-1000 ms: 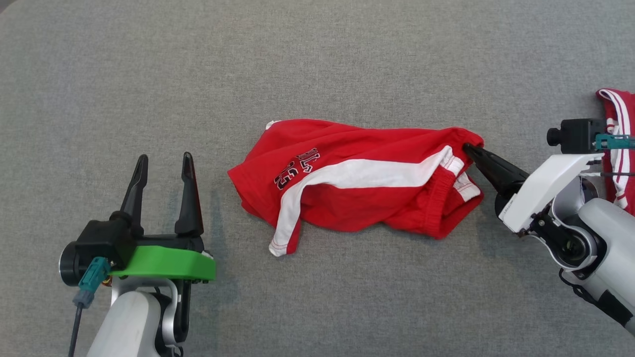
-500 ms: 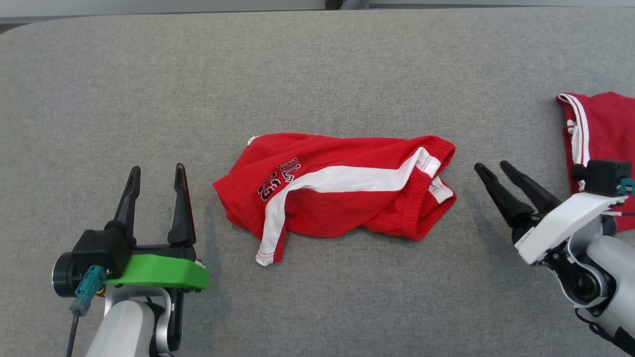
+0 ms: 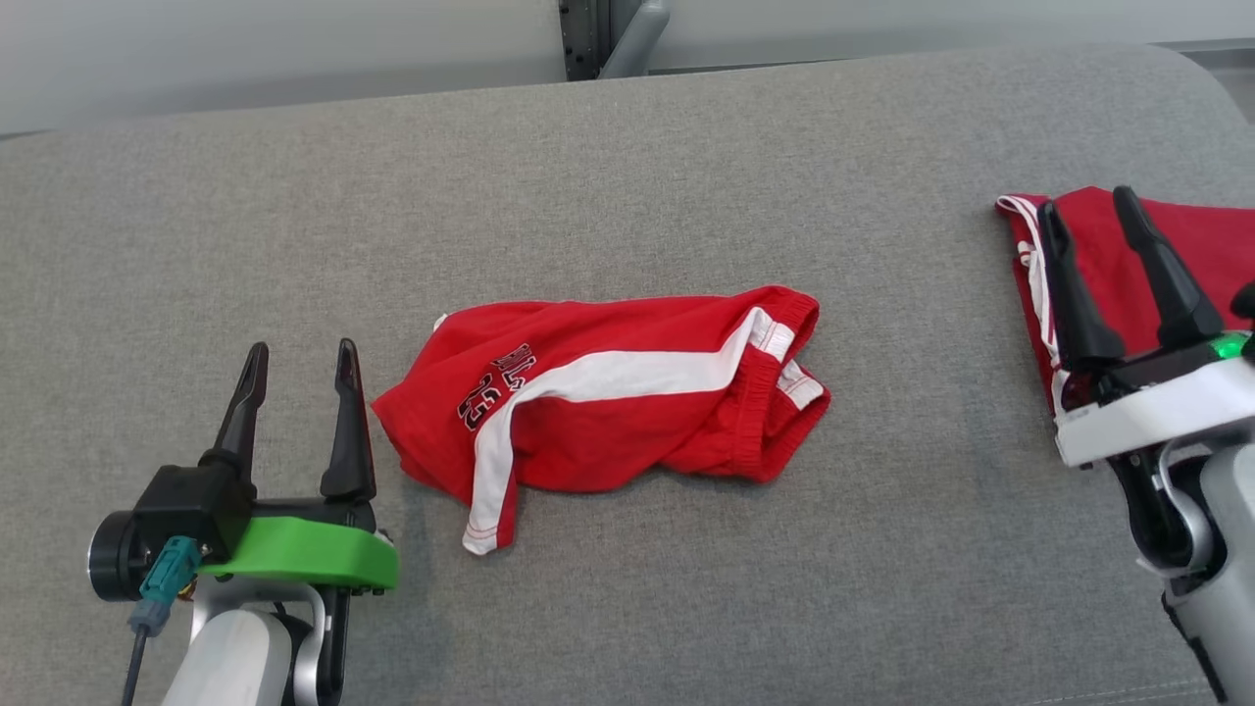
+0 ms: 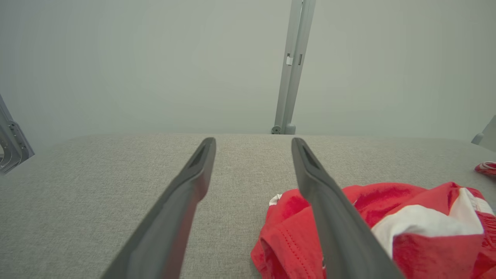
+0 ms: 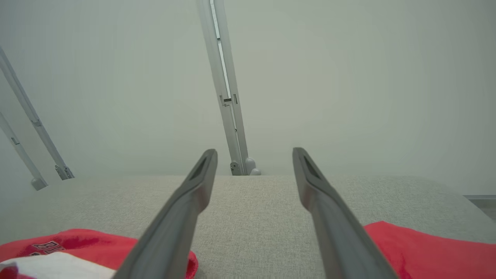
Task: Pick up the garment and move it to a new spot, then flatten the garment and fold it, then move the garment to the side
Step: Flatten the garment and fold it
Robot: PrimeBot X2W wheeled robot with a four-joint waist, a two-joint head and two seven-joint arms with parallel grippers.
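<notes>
On red shorts (image 3: 608,422), mid grey surface: black block lettering (image 3: 514,363), white-outlined, on left part of cloth, turned sideways, partly lost in fold; reads roughly "BULL". Just near-left of it, number 23 (image 3: 478,402), same style. Right wrist view: "BU" of lettering legible, rest cut off.

The shorts (image 3: 608,392) lie in the middle of the surface (image 3: 686,176). The left gripper (image 3: 302,345) is just beside their left end, not touching. The right gripper (image 3: 1086,199) is well off to their right, over another garment (image 3: 1216,235) at the surface's right edge. A metal post (image 3: 627,39) stands behind the surface.
</notes>
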